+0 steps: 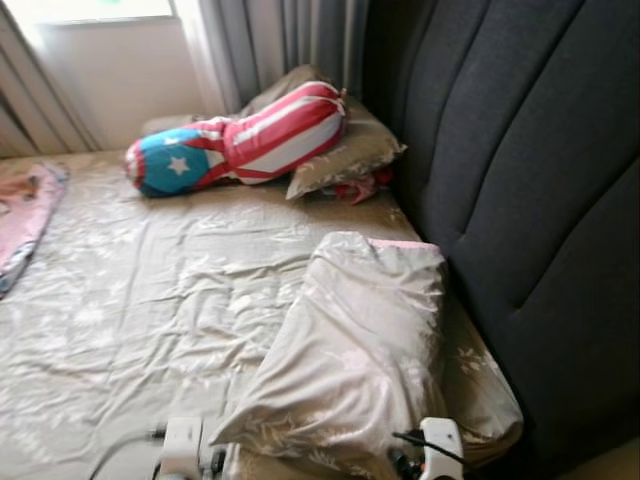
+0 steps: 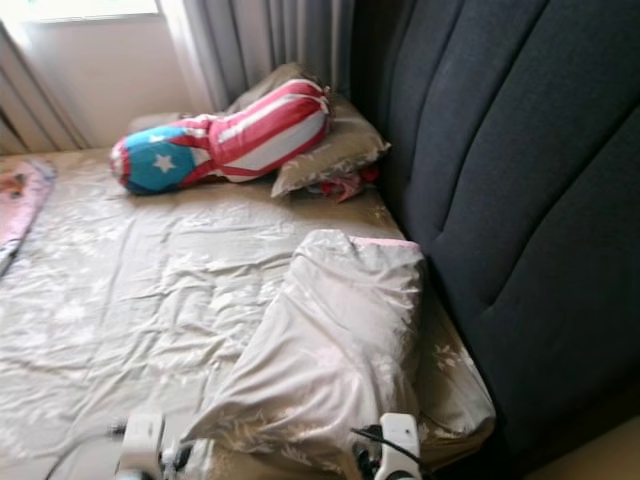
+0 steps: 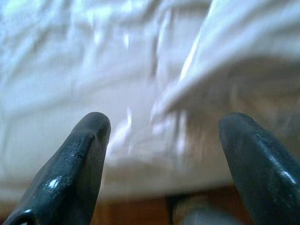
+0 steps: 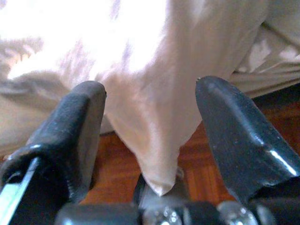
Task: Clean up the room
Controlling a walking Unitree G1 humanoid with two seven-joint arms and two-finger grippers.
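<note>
A beige floral pillow [image 1: 350, 350] lies crumpled on the bed's near right corner, beside the dark headboard [image 1: 520, 180]. Both arms sit low at the bed's front edge, one on each side of that pillow. My right gripper [image 4: 150, 140] is open, and a corner of the pillow [image 4: 154, 117] hangs between its fingers [image 4: 75, 136] without being clamped. My left gripper [image 3: 164, 154] is open over the wrinkled sheet [image 3: 70, 70], with the pillow's edge [image 3: 234, 61] just ahead of it. At the far end, a red, white and blue star bolster [image 1: 240, 140] leans on a second beige pillow [image 1: 350, 155].
The beige sheet [image 1: 150, 300] is rumpled across the mattress. A pink blanket [image 1: 25, 210] lies at the left edge. Something red [image 1: 360, 188] pokes out under the far pillow. Grey curtains [image 1: 280, 40] and a window wall stand behind the bed. Wooden floor [image 4: 211, 173] lies below the edge.
</note>
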